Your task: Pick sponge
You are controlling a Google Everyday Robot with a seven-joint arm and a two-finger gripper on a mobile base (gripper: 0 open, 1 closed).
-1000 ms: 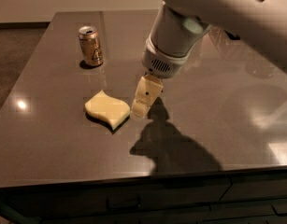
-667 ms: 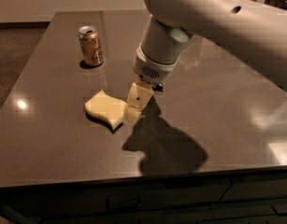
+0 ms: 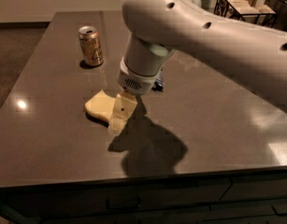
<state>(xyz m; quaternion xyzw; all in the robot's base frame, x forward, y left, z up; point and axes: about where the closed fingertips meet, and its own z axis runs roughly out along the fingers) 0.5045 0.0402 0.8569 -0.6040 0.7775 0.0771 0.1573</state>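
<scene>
The sponge (image 3: pixel 98 104) is a pale yellow flat pad lying on the dark table (image 3: pixel 49 125), left of centre. My gripper (image 3: pixel 118 121) hangs from the big white arm (image 3: pixel 199 36) and is down at the sponge's right edge, covering that part of it. It is low, at or near the tabletop. The sponge's left part shows and lies flat.
A brown drink can (image 3: pixel 91 45) stands upright behind the sponge, at the back left. A small dark blue wrapper (image 3: pixel 159 81) peeks out from behind the arm's wrist. A rack with boxes (image 3: pixel 243 6) stands beyond the table at the far right. The table's front edge runs just below the arm's shadow.
The arm has moved left and lower. The gripper went from beside the sponge's right edge to over that edge. The sponge and can have not moved.
</scene>
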